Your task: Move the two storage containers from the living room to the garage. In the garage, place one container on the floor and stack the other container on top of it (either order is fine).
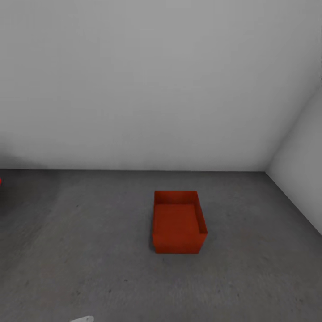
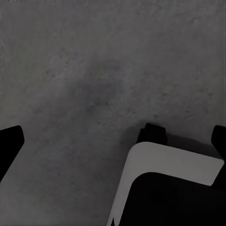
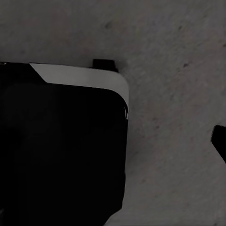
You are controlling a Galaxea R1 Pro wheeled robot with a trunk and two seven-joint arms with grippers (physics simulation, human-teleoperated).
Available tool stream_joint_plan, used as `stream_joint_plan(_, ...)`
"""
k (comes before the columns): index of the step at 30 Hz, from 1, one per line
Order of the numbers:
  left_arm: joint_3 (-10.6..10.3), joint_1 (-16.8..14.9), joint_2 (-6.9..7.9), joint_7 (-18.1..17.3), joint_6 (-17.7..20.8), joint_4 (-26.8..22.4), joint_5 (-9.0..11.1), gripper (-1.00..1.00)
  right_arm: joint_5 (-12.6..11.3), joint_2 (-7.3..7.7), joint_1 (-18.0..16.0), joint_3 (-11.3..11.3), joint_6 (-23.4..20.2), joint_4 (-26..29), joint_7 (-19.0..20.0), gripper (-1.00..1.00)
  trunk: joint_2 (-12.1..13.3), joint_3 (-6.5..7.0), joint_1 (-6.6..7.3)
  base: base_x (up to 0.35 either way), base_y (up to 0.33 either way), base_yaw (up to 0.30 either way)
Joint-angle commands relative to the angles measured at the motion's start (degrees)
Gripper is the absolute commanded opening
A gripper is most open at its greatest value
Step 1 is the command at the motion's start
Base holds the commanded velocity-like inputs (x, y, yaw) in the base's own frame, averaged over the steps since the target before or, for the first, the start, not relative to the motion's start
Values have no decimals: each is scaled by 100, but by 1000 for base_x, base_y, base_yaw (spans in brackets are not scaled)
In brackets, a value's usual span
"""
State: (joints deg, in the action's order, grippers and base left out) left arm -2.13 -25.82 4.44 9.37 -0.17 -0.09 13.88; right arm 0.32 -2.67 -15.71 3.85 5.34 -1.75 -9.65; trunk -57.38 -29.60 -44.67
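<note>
One orange-red storage container (image 1: 179, 222) stands upright on the dark grey concrete floor (image 1: 89, 250) of the garage, a little right of centre in the head view, open top up and nothing inside it. In the left wrist view my left gripper (image 2: 117, 146) hangs over bare concrete, its dark fingertips (image 2: 9, 146) wide apart and holding nothing. My right gripper (image 3: 113, 146) also points down at the concrete; one fingertip (image 3: 220, 141) shows at the frame's edge, and the other merges with my dark base. Both grippers are away from the container.
A pale grey wall (image 1: 134, 89) runs behind the container and meets a side wall (image 1: 304, 179) at the right corner. A small red sliver (image 1: 0, 181) shows at the far left edge. My white-edged black base (image 2: 174, 188) (image 3: 61, 141) sits under both wrists.
</note>
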Motion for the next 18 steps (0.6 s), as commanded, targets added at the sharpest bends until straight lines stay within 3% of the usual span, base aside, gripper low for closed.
stream_joint_plan(1,-24,-2,1,11,-5,-1,39,100,7,-13,12,37,27,-19,-17,100,-3,5,0,0,0,0)
stream_joint_plan(18,-24,-2,4,8,-10,0,39,100,12,-40,49,37,-4,-19,277,100,-3,160,0,0,0,0)
